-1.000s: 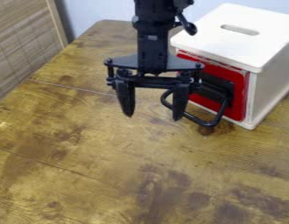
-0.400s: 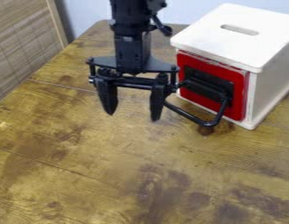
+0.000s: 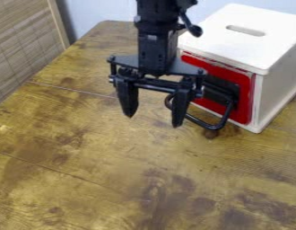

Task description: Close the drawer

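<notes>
The drawer (image 3: 230, 83) is a red front with a big black loop handle (image 3: 215, 115), set in a white cabinet (image 3: 265, 40) at the table's right. Its front stands slightly out from the cabinet face. My black gripper (image 3: 153, 112) hangs over the table just left of the handle, fingers pointing down and spread wide, open with nothing between them. The right finger (image 3: 178, 108) partly overlaps the handle's left end in this view; contact is not discernible.
The wooden table (image 3: 102, 171) stretches to the left and front. A slatted wooden panel (image 3: 21, 40) stands at the far left edge. The cabinet top has a slot (image 3: 245, 30).
The gripper moved left away from the drawer, then swung back right toward the handle. It stayed open throughout. The drawer looks unchanged.
</notes>
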Controlling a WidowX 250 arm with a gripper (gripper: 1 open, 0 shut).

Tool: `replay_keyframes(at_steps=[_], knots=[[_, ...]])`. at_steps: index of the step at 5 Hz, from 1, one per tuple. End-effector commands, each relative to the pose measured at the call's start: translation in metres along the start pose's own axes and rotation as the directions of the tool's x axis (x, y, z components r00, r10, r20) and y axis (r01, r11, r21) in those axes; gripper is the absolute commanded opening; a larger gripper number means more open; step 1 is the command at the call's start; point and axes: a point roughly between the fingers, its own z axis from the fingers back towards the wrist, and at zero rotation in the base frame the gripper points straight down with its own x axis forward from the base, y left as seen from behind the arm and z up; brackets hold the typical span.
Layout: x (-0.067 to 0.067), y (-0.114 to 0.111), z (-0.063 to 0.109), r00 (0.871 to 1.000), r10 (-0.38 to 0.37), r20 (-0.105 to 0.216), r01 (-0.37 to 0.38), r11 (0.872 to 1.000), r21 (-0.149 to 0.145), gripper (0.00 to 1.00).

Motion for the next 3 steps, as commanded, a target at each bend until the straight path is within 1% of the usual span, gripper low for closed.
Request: replay_keyframes(at_steps=[1, 2, 3], knots=[[0.008, -0.004, 0.018, 0.995, -0.035, 0.091, 0.037, 0.999, -0.019, 1.00], [0.016, 0.003, 0.024, 0.997, 0.014, 0.077, -0.013, 1.000, -0.012, 1.00], [0.021, 0.012, 0.026, 0.994, 0.087, 0.066, -0.086, 0.996, -0.007, 1.00]])
